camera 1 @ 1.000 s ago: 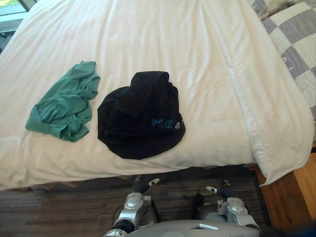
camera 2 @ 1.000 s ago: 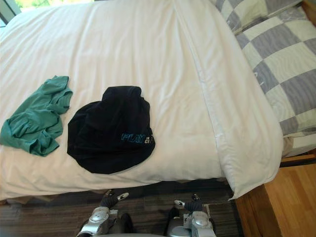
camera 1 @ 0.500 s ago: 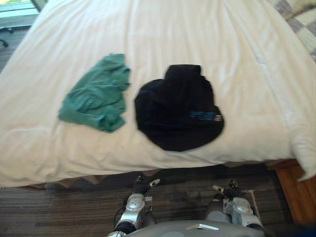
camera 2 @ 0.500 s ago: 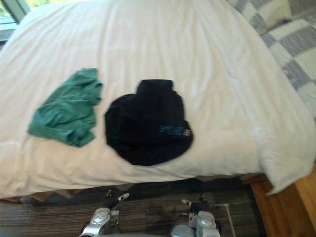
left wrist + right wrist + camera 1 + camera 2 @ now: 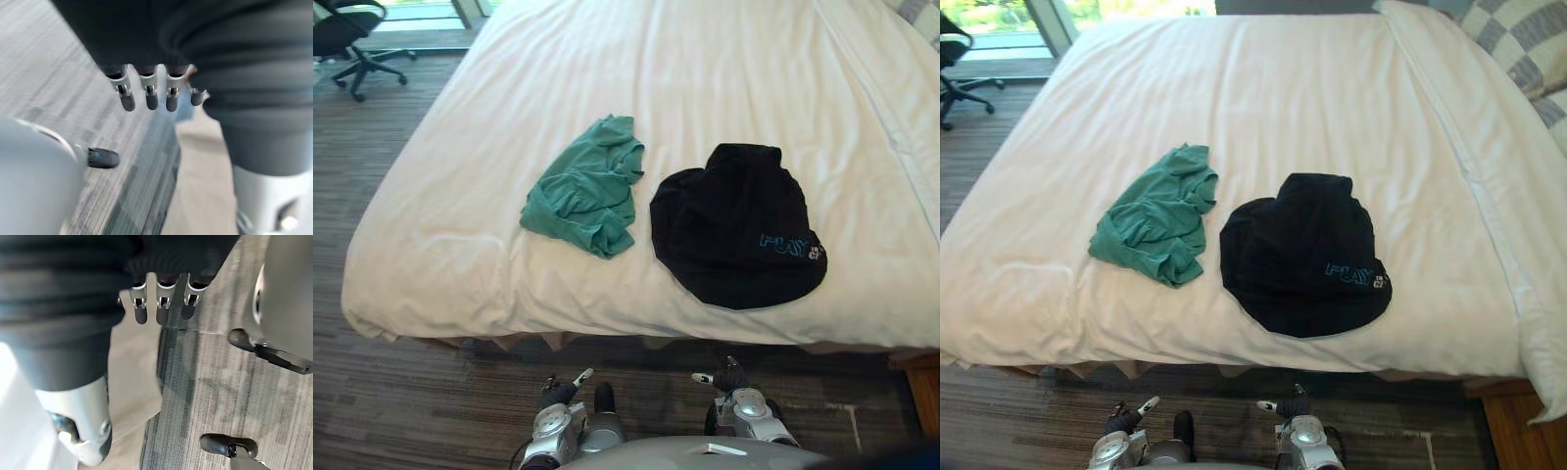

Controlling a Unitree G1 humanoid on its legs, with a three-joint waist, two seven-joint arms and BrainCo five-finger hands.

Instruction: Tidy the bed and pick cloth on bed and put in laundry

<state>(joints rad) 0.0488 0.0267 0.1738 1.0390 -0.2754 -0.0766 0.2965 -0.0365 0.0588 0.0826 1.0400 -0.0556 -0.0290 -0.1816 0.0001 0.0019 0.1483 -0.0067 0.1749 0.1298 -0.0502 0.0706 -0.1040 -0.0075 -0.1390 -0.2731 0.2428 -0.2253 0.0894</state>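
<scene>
My whole body has swung left since a second ago, bringing an office chair (image 5: 347, 34) in at 10 o'clock; on the bed (image 5: 460, 255) the green cloth (image 5: 582, 188) and, at its 3 o'clock, the black cloth (image 5: 736, 227) haven't budged. Left hand (image 5: 151, 95) and right hand (image 5: 164, 308) both hang with loose fingers, holding nothing. So I'd say it's barely begun: both cloths need grabbing for the laundry, plus the tidying

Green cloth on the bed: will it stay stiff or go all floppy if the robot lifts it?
Probably floppy: the green cloth lies crumpled in soft folds, so it would likely droop. It looks thin, so probably light. Pushed, it might bunch up on the white bed.
</scene>
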